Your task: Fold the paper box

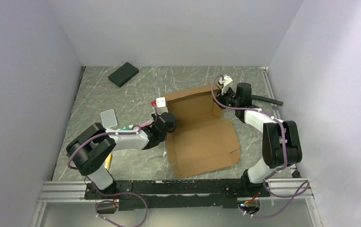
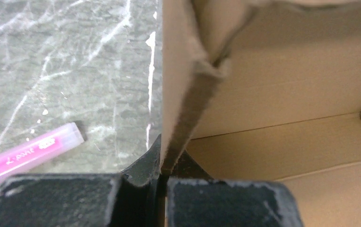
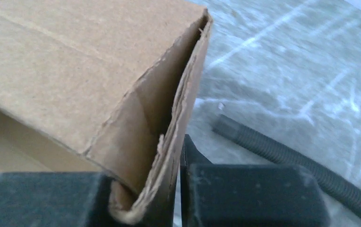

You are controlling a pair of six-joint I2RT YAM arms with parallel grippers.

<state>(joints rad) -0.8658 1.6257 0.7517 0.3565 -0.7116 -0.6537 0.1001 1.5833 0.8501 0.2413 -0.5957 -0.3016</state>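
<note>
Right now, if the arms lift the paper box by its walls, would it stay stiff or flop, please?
Probably it sags: the paper box is thin corrugated sheet, with its front flap lying flat and unsupported. The wall in the left gripper looks frayed at its edge, so it likely dents easily. It seems light and should slide on the smooth table.

The top camera looks down from behind onto the whole table [image 1: 141,90]. Each wrist camera looks closely past its own fingers [image 2: 51,198] at a paper box [image 1: 202,137] edge, which the top view shares.
</note>
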